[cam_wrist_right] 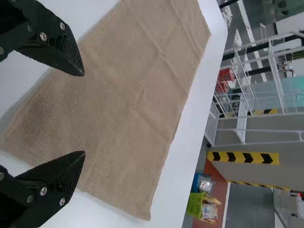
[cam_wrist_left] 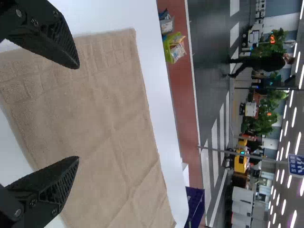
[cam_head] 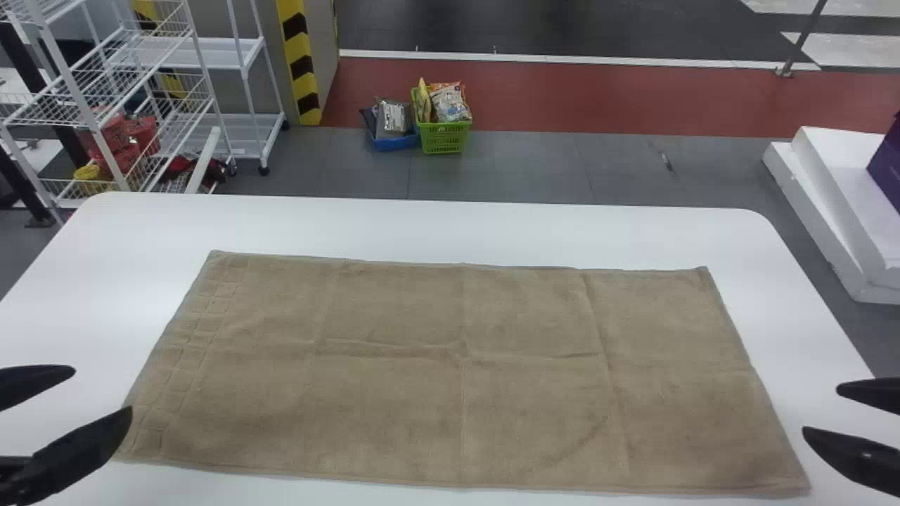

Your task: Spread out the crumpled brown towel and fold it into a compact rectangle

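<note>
We have table [cam_head: 492, 228] room past the towel's [cam_head: 422, 393] far edge, our left gripper [cam_head: 103, 388] and right gripper [cam_head: 820, 409] spread either side.

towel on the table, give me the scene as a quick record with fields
towel: brown, spread flat in a wide rectangle
surface: white table
marks: crease lines across it, patterned band near its left end
left gripper: open, by the towel's near left corner
right gripper: open, off the towel's right side
task stage: spread out, not yet a compact rectangle
beyond table: green basket on the floor
</note>
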`<act>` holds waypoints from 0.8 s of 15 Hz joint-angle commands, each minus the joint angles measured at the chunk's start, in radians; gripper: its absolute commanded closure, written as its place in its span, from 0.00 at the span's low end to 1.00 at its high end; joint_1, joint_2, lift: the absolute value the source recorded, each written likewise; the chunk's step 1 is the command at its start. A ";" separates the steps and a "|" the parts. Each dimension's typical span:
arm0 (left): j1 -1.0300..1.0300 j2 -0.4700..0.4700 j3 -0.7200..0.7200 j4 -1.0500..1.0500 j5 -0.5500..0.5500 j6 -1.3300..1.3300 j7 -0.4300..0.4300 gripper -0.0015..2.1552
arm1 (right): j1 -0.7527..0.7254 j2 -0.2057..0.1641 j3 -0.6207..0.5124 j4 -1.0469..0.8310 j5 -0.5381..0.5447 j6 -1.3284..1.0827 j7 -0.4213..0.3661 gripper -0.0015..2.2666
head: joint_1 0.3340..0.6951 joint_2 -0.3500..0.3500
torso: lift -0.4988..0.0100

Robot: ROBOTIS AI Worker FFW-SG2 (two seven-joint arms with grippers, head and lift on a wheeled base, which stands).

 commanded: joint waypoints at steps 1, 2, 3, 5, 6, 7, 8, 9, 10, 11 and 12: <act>-0.003 -0.017 -0.007 0.001 0.030 0.033 0.015 0.04 | -0.032 0.023 0.026 -0.005 0.007 0.151 0.003 0.03 | 1.00 0.46 | 0.73; -0.003 -0.017 -0.010 0.005 0.027 0.033 0.013 0.06 | -0.035 0.027 0.035 -0.005 0.011 0.188 0.003 0.04 | 1.00 0.46 | 0.73; 0.001 -0.017 -0.018 0.010 0.024 0.033 0.016 0.11 | -0.036 0.033 0.038 -0.006 0.014 0.227 0.003 0.04 | 1.00 0.47 | 0.73; 0.023 -0.017 -0.037 0.016 0.025 0.030 0.076 0.12 | -0.042 0.040 0.049 -0.006 0.020 0.298 0.003 0.04 | 1.00 0.48 | 0.73; 0.026 -0.017 -0.051 0.028 0.025 0.021 0.118 0.12 | -0.047 0.044 0.066 -0.006 0.025 0.313 0.003 0.06 | 1.00 0.49 | 0.73; 0.027 -0.017 -0.068 0.038 0.025 0.018 0.147 0.12 | -0.053 0.058 0.075 -0.006 0.028 0.338 0.003 0.07 | 1.00 0.50 | 0.73; 0.027 -0.017 -0.083 0.047 0.028 -0.007 0.161 0.12 | -0.059 0.064 0.078 -0.010 0.028 0.353 0.003 0.07 | 1.00 0.51 | 0.73; 0.029 -0.017 -0.103 0.053 0.027 -0.019 0.179 0.12 | -0.068 0.067 0.087 -0.016 0.039 0.384 0.003 0.08 | 1.00 0.52 | 0.73; 0.029 -0.017 -0.123 0.062 0.019 -0.019 0.185 0.12 | -0.073 0.067 0.106 -0.022 0.059 0.402 0.003 0.08 | 1.00 0.53 | 0.73; 0.029 -0.017 -0.143 0.076 0.013 -0.022 0.200 0.12 | -0.079 0.067 0.124 -0.023 0.080 0.402 0.003 0.09 | 1.00 0.53 | 0.73; 0.029 -0.017 -0.163 0.104 -0.007 -0.074 0.227 0.12 | -0.078 0.069 0.138 -0.019 0.088 0.402 -0.011 0.10 | 1.00 0.52 | 0.73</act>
